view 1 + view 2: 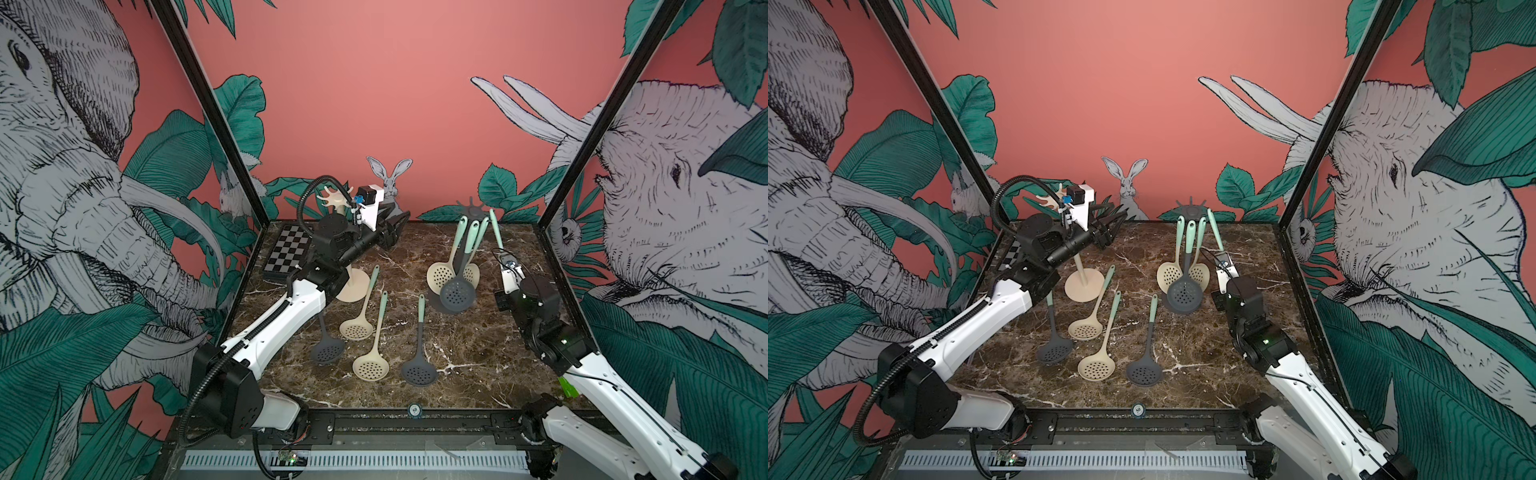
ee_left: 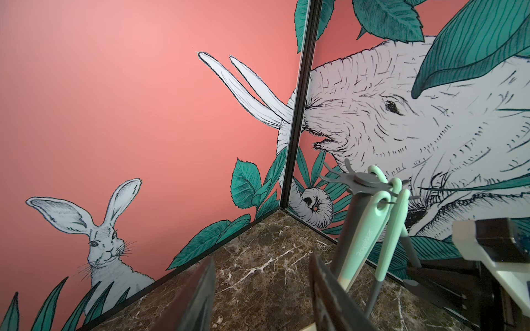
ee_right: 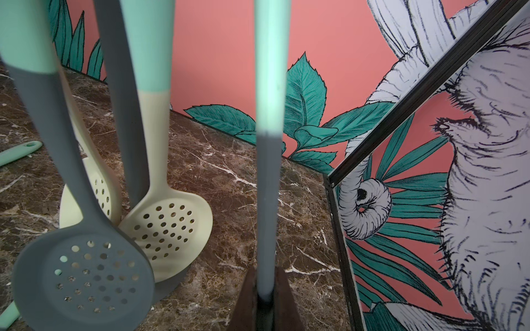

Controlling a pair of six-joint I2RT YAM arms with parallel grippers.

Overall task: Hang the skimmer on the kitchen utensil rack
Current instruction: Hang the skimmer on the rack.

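skimmer (image 3: 269, 186) pinched by right claw (image 3: 268, 289)

The right wrist view's edge cuts off the held skimmer (image 3: 271, 86).

Left arm (image 1: 286, 324), right arm (image 1: 615, 392): white shells, black joints.

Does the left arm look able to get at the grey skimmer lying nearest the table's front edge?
Probably yes: the left gripper is open and empty, and the grey skimmer lies flat, clear of the beige skimmer beside it, with nothing over its handle.
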